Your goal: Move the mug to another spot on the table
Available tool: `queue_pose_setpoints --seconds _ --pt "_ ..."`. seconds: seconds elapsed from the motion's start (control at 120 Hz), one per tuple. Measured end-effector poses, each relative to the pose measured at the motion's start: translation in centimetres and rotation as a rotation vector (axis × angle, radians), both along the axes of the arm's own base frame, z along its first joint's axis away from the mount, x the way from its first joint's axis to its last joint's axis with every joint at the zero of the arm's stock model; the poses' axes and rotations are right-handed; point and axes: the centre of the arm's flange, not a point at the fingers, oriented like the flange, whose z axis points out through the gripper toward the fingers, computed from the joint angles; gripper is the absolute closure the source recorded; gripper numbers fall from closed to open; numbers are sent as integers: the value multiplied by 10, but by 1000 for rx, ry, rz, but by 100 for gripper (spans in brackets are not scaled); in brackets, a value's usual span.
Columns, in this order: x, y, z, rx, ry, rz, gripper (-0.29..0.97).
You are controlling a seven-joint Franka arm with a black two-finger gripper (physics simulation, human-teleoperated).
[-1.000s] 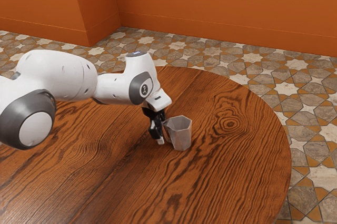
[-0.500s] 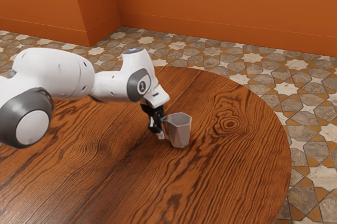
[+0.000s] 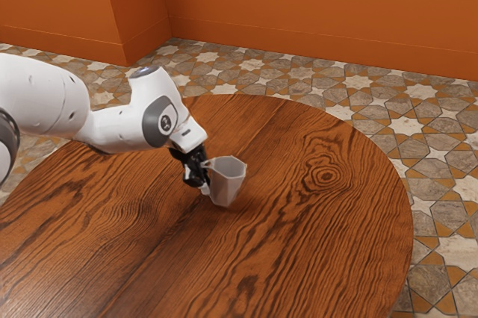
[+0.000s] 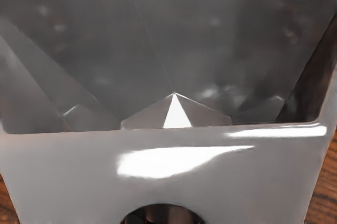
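While gripper [image 3: 200, 181] clasps it, mug [image 3: 227, 183] gleams — grey (faceted).

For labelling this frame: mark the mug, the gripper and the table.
mug [image 3: 228, 185]: exterior view, on its outer side wall.
gripper [image 3: 200, 182]: exterior view, between its fingertips, beside the mug.
table [image 3: 321, 251]: exterior view, on its bare wooden top.

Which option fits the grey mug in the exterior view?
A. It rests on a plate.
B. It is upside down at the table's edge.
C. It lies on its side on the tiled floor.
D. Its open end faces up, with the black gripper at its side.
D: the mug has its open end up over the wooden table, with the gripper at its side toward the exterior view's left.
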Motion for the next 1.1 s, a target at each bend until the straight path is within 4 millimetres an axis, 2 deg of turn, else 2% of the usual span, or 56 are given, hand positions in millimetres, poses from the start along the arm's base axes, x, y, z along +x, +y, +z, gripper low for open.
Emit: queue_pose_setpoints --seconds 0.175,0.308,0.408,0.692,0.833,0.867,0.908,1.0,1.1 --pt "-8 35 3 -68 -51 67 68" --pt "-8 38 11 -87 -90 47 68" --pt "-13 39 31 -85 -128 25 68" --pt "-37 40 115 -131 -258 -62 68" --pt "-56 39 146 -194 -304 -122 68" --pt "-59 43 154 -214 -320 -131 68" --pt "-63 59 161 -234 -338 -127 68" --pt "-69 88 163 -283 -354 -139 68" --pt "-65 102 142 -302 -330 -192 68"
